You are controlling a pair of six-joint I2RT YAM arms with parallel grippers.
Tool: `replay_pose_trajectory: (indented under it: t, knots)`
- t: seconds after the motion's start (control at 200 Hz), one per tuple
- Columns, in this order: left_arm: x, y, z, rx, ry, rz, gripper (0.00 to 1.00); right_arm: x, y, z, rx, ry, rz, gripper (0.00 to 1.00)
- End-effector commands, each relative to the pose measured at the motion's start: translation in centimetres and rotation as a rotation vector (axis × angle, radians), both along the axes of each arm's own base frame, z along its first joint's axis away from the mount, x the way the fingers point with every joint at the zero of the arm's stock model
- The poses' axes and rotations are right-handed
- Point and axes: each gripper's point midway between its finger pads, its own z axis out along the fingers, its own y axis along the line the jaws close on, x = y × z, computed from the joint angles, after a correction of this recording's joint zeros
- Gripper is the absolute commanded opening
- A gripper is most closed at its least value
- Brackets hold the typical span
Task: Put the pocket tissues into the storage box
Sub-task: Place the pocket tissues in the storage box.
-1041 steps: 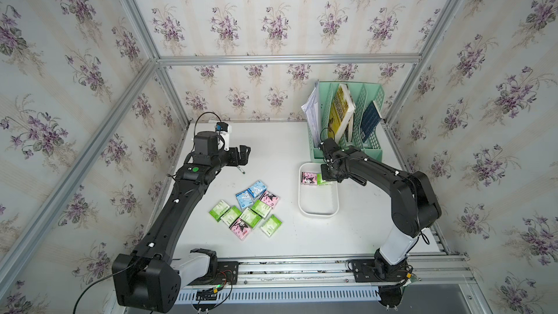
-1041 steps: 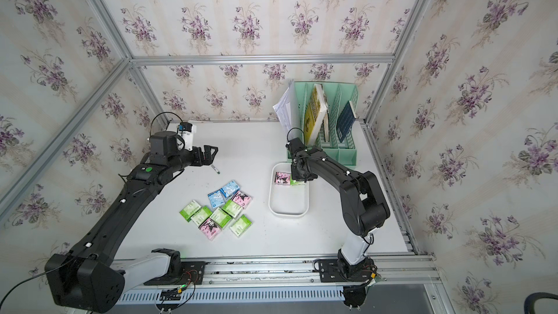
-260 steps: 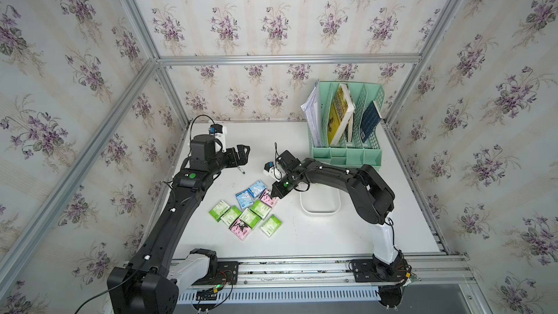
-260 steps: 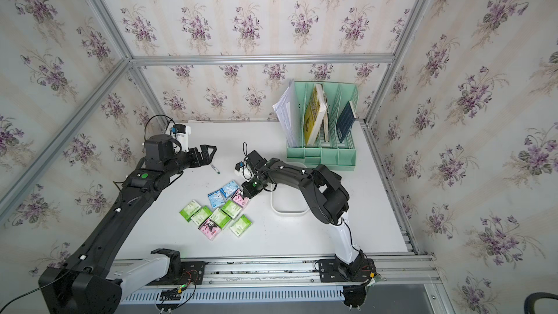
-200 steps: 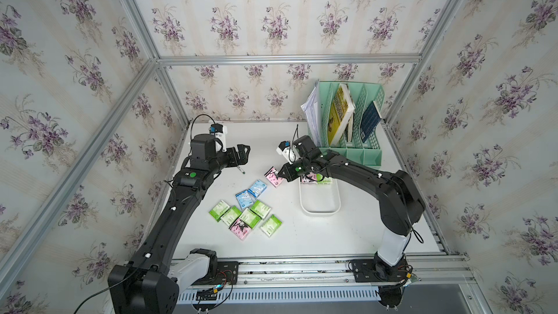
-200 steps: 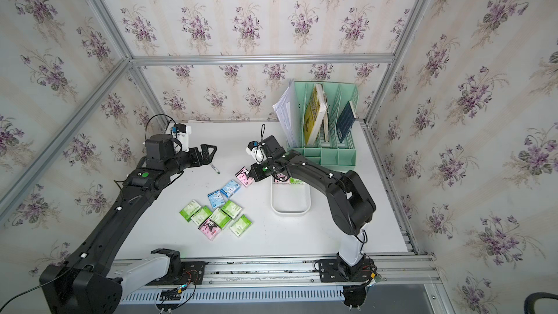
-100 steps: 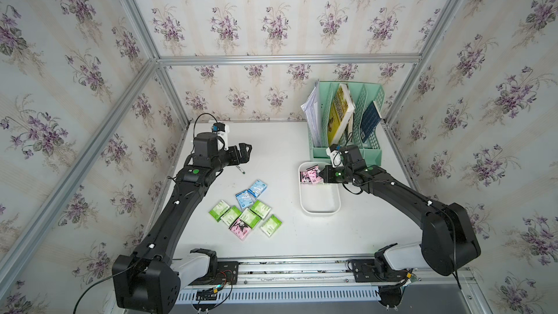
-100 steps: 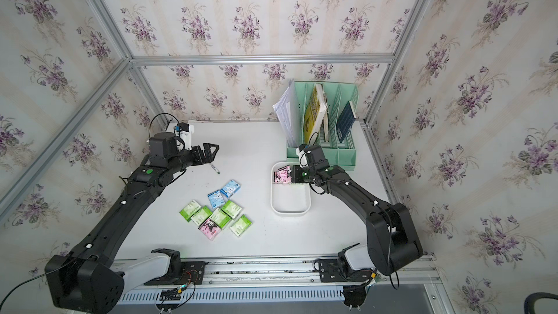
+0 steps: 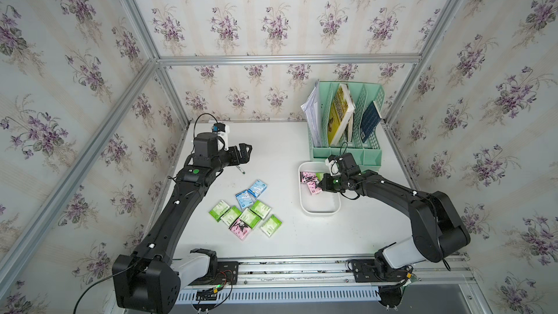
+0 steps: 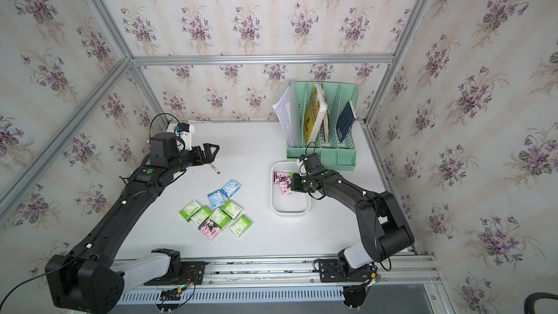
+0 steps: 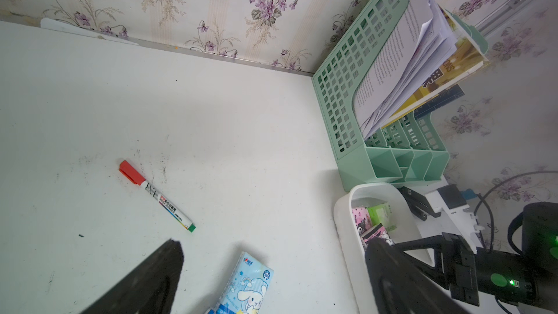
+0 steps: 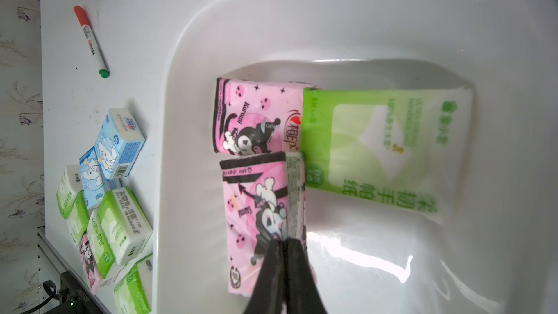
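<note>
Pink glossy packet pinched by right tool inside smooth box.

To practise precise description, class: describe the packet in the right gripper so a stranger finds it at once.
Start at the mint-green file organiser; the white storage box sits before it. Of the two pink packets inside, the wanted packet is pinched by the right gripper.

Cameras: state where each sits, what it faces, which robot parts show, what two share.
Top views: overhead, looking down on the table; left arm and right arm show.
Left wrist: faces the file organiser; open left gripper shows.
Right wrist: looks into the storage box; right gripper pinches a pink packet.
Shared: both wrist views show the marker pen.
</note>
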Motion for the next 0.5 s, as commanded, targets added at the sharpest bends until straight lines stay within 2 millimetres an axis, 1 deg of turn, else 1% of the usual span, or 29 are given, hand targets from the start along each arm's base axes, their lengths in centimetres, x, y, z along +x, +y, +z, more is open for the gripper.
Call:
replay_pose_trajectory:
  t: [0.0,0.12,0.335,0.495]
  knots:
    - [0.0,0.2,0.5,0.016,-0.023,0.005,0.99,-0.3,1.0,0.0,0.017,0.001,0.028,0.00]
    - [-0.1,0.4,0.5,0.023,-0.025,0.009,0.99,-0.5,1.7,-0.5,0.010,0.011,0.045,0.00]
    - [0.0,0.4,0.3,0.021,-0.019,0.009,0.99,0.1,1.8,-1.0,0.003,0.026,0.016,0.00]
    - [-0.1,0.4,0.2,0.026,-0.019,0.009,0.99,0.3,1.8,-2.2,-0.019,0.073,-0.007,0.00]
